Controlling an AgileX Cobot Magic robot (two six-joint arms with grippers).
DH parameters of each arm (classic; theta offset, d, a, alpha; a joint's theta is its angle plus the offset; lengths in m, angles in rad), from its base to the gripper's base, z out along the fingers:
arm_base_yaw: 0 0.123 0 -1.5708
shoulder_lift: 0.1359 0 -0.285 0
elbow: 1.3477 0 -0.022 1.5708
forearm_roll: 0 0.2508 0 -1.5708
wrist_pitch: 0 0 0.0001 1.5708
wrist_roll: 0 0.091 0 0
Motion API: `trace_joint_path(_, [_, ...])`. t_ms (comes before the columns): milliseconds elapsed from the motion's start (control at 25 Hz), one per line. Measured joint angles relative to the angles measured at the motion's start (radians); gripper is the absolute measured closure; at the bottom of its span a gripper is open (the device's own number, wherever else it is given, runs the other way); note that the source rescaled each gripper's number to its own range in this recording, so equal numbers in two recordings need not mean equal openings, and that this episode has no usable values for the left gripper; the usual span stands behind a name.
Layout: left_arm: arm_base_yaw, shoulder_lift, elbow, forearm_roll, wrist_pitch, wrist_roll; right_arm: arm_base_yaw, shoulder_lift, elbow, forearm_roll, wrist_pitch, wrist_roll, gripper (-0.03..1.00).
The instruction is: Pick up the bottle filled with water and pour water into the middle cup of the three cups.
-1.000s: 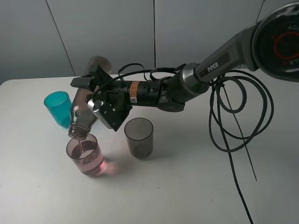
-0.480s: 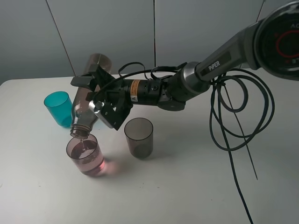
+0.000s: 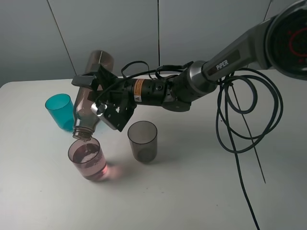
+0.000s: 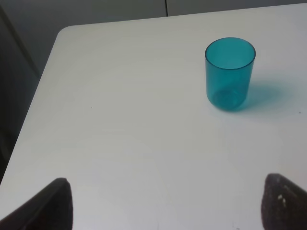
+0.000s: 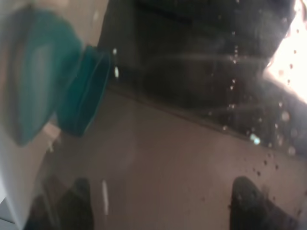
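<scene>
The smoky-brown bottle (image 3: pixel 84 119) is tipped steeply, neck down, its mouth just above the pink middle cup (image 3: pixel 88 159). That cup holds some water. My right gripper (image 3: pixel 96 97) is shut on the bottle's body, reaching in from the right. The teal cup (image 3: pixel 59 110) stands behind and left of the pink one, and the smoky grey cup (image 3: pixel 142 140) stands to its right. In the right wrist view the bottle (image 5: pixel 168 158) fills the picture, with the teal cup (image 5: pixel 45 81) blurred through it. My left gripper (image 4: pixel 170 199) is open over bare table, with the teal cup (image 4: pixel 230 74) ahead of it.
Black cables (image 3: pixel 242 120) hang from the right arm and trail across the right side of the white table (image 3: pixel 192 191). In the left wrist view the table's edge (image 4: pixel 43 91) runs beside the teal cup. A grey wall stands behind.
The bottle has tipped steeper, its base rising as the right wrist lifted a little. Water has kept running into the pink cup. The cups have not moved.
</scene>
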Motion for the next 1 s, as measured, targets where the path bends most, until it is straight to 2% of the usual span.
trace_joint_path(600, [0.000,0.000,0.000,0.000,0.000,-0.002,-0.002,0.000,0.000,0.000,0.000,0.007,0.97])
trace_joint_path(1000, [0.000,0.000,0.000,0.000,0.000,-0.002,-0.002,-0.027,0.000,-0.028,0.017,0.278,0.97])
